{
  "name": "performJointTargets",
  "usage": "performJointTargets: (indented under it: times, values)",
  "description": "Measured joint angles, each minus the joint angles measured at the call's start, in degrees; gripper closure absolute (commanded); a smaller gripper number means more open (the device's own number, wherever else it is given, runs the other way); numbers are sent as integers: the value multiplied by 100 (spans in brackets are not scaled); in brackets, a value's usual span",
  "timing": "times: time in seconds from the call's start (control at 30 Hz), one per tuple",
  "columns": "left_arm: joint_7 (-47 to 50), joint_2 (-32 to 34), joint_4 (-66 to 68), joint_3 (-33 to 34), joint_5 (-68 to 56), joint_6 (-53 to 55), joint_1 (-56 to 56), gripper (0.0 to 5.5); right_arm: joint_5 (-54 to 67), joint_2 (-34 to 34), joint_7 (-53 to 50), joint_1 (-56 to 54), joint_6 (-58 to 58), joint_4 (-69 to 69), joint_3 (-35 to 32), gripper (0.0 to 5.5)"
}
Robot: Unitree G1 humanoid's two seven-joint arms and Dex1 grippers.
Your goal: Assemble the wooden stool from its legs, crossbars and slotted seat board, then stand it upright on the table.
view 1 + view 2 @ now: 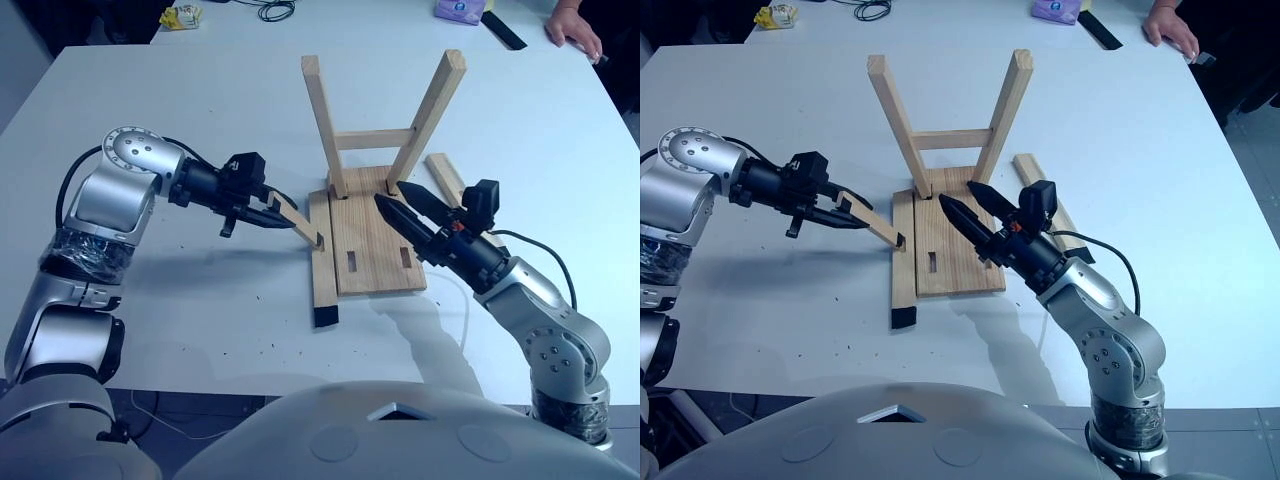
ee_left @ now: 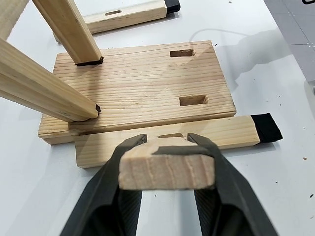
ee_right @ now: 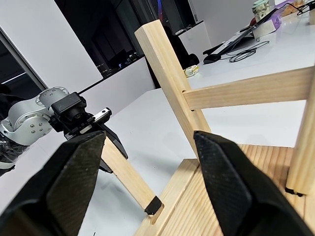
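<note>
The slotted seat board (image 1: 372, 250) lies flat at the table's middle. Two legs (image 1: 324, 125) (image 1: 432, 110) stand in its far slots, joined by a crossbar (image 1: 375, 138). A loose leg (image 1: 322, 275) with a black foot lies along the board's left edge. My left gripper (image 1: 262, 212) is shut on a short crossbar (image 2: 167, 172), whose far tip touches that leg's slot (image 2: 170, 135). Another loose leg (image 1: 446, 178) lies right of the board. Over the board's right side hovers my right gripper (image 1: 396, 196), open and holding nothing.
At the table's far edge lie a purple packet (image 1: 460, 10), a black bar (image 1: 503, 30), a yellow item (image 1: 182, 15) and cables. The white tabletop (image 1: 200, 110) is bare to the left and in front of the board.
</note>
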Motion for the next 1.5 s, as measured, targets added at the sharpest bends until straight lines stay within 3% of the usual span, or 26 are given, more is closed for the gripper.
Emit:
performJointTargets:
  times: [0.4,1.03,1.5]
  values:
    - [0,-142,-191,83,-177,360,22,419,34,-120,-36,30,-31,-4,19,220]
    - [-20,-134,102,34,78,-154,57,419,50,-131,-50,69,-64,-4,31,220]
    - [-201,287,302,-151,290,-540,-136,419,-14,15,-288,323,-312,-133,157,220]
